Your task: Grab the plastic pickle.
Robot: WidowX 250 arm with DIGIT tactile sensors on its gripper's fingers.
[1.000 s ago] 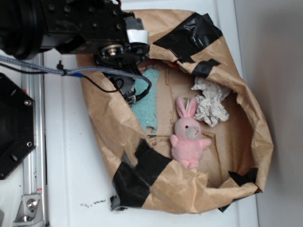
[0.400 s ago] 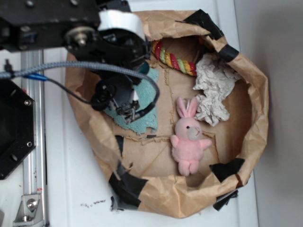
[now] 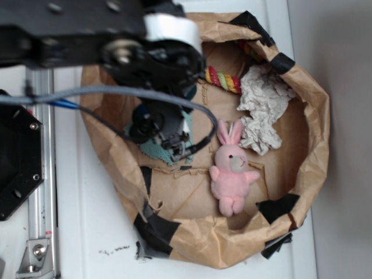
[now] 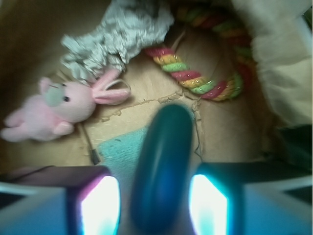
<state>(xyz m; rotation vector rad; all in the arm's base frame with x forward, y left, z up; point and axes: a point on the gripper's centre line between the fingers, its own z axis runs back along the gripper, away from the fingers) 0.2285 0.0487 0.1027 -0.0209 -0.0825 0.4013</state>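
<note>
Pickle [image 4: 164, 166], dark green and smooth, sits right between the gripper [image 4: 155, 200] jaws in the wrist view, the glowing pads not pressed to its sides, so the jaws are open and not clamped on it, with the teal cloth [image 4: 120, 149] on the cardboard floor just beneath. From the exterior view the black arm [image 3: 116, 52] reaches into the brown paper bag [image 3: 314, 145] over the cloth, hiding the pickle itself. Pink bunny [image 3: 231, 171] lies just beside, crumpled white paper [image 3: 261, 110] and striped rope ring [image 3: 224, 78] sit beyond near the bag's far wall.
</note>
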